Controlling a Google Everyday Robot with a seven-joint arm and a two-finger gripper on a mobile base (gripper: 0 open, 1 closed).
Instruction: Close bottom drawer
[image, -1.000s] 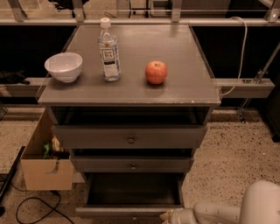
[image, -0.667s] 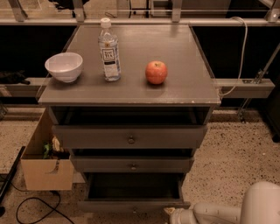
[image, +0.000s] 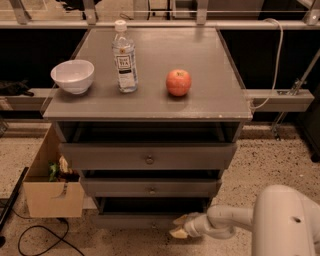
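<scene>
The grey cabinet (image: 150, 107) has three drawers. The bottom drawer (image: 132, 220) sticks out only a little, with a thin dark strip of its inside showing above its narrow front panel. My gripper (image: 179, 226) is low at the right part of that front panel, its two tan fingertips (image: 182, 219) about half open, empty and against the panel. The white arm reaches in from the lower right. The drawer's knob is visible.
On the cabinet top stand a white bowl (image: 73, 75), a water bottle (image: 124, 57) and a red apple (image: 178, 82). An open cardboard box (image: 52, 197) sits on the floor to the left, with black cables (image: 35, 235) near it. A grey rail (image: 280, 100) runs behind.
The bottom drawer has slid back into the cabinet, from far out to almost in. My gripper has followed its front panel inward.
</scene>
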